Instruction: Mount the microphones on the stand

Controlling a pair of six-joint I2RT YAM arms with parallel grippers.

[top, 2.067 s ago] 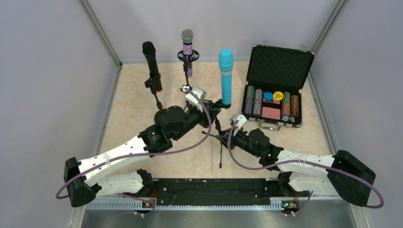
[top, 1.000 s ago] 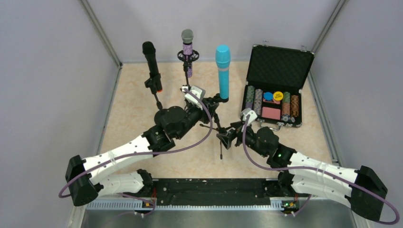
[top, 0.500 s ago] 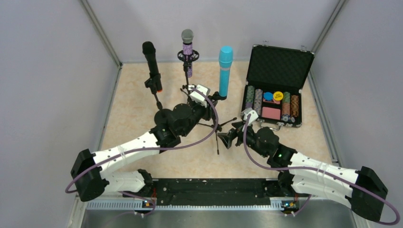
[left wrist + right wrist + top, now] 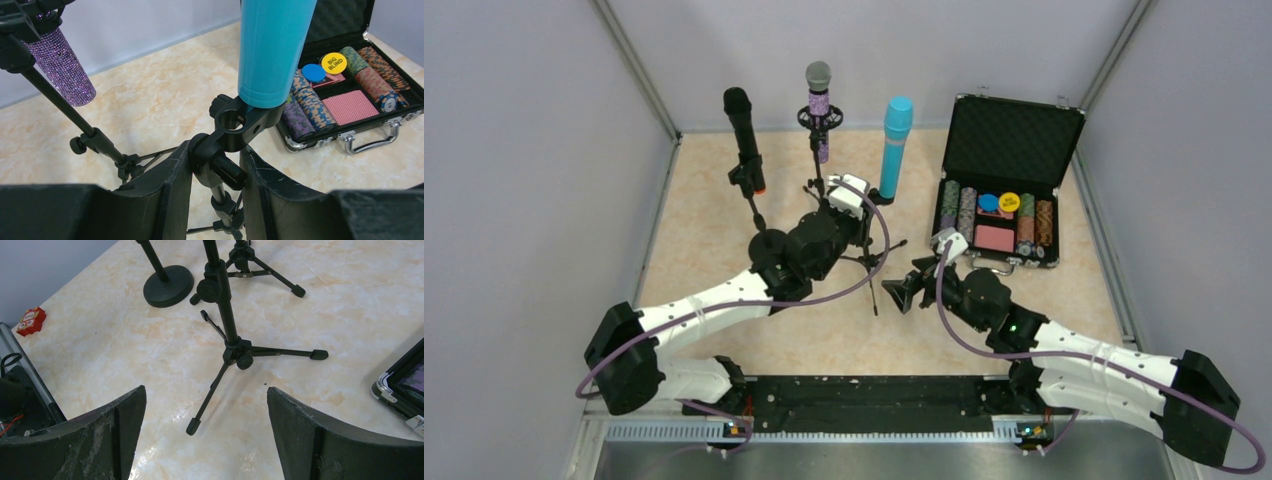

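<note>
The cyan microphone (image 4: pixel 894 145) (image 4: pixel 272 50) sits in the black clip (image 4: pixel 240 120) of a tripod stand (image 4: pixel 873 270) (image 4: pixel 227 330) and leans a little to the right. My left gripper (image 4: pixel 867 215) (image 4: pixel 216 172) is shut on that stand's swivel joint just below the clip. The purple glitter microphone (image 4: pixel 819 105) (image 4: pixel 62 65) is held upright on its own tripod stand behind. On the left, the black microphone (image 4: pixel 741 125) stands on a round-base stand (image 4: pixel 767 243) (image 4: pixel 168 286). My right gripper (image 4: pixel 899 295) (image 4: pixel 205 395) hangs open just right of the tripod's feet, holding nothing.
An open black case (image 4: pixel 1009 165) (image 4: pixel 350 95) of poker chips lies at the back right; its corner (image 4: pixel 400 390) is close to my right gripper. Grey walls enclose the marble tabletop (image 4: pixel 704 230). A small red object (image 4: pixel 31 320) lies at the near edge.
My left gripper has carried the cyan microphone's stand back and leftward, and the microphone now leans right. The right gripper let go of the stand earlier, drew back and has stayed open and still.
</note>
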